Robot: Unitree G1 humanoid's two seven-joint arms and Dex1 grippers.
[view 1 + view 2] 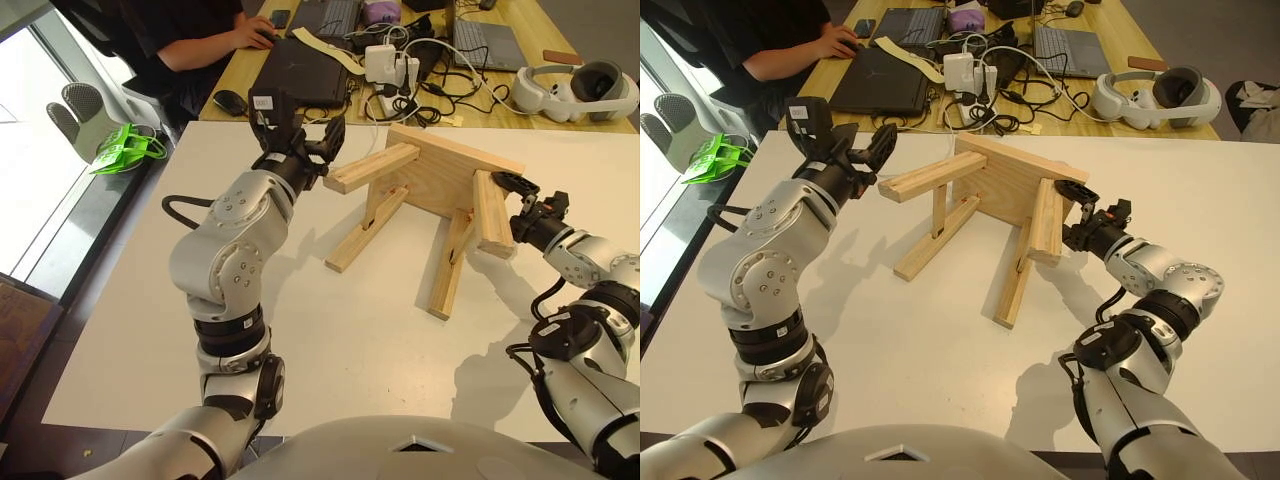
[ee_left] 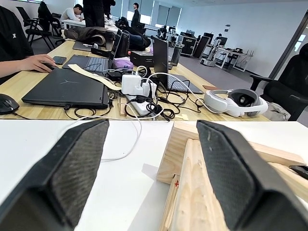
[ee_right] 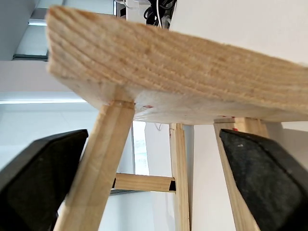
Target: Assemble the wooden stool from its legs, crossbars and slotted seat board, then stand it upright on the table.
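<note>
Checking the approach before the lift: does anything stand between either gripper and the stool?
Nothing visible does: the open left gripper is at one leg end of the stool, the open right gripper at another leg.

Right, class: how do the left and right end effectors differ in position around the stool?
The left end effector sits at the tip of the raised leg; the right end effector is at another leg, just below the seat board. The left is on the stool's left side, the right on its right. Both are open.
</note>
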